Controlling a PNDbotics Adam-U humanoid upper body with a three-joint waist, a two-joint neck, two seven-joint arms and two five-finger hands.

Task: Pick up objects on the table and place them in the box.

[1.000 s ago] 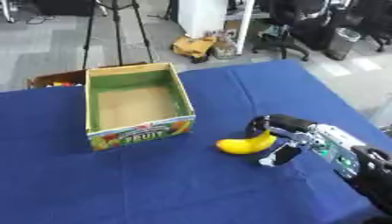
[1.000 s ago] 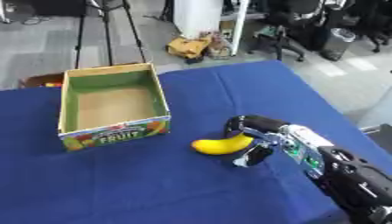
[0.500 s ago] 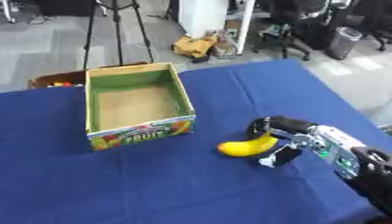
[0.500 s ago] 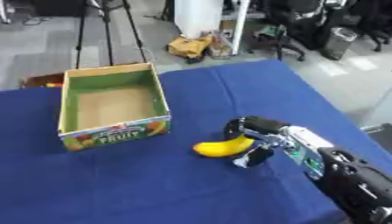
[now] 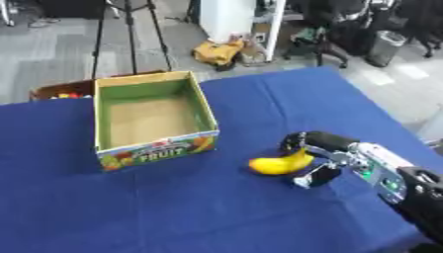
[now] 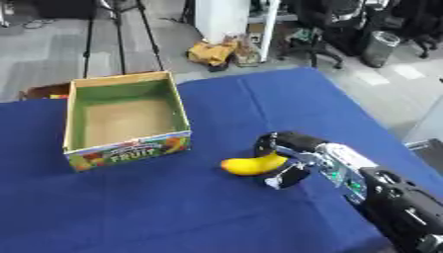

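A blue cloth-covered table [image 5: 173,207] fills the foreground; beyond its far edge lie grey floor, black tripod legs [image 5: 130,29] and office chairs [image 5: 333,29]. The robot's right arm is cut off at the lower right corner, and the left hand appears in neither view. The black and silver right hand [image 5: 325,158] curls its fingers and thumb around the right end of the yellow banana [image 5: 275,164], which lies on the cloth, right of and nearer than the open cardboard fruit box [image 5: 154,118].

banana's [image 5: 275,164] right end visible between right hand's fingers and thumb, forearm cut off at lower right corner
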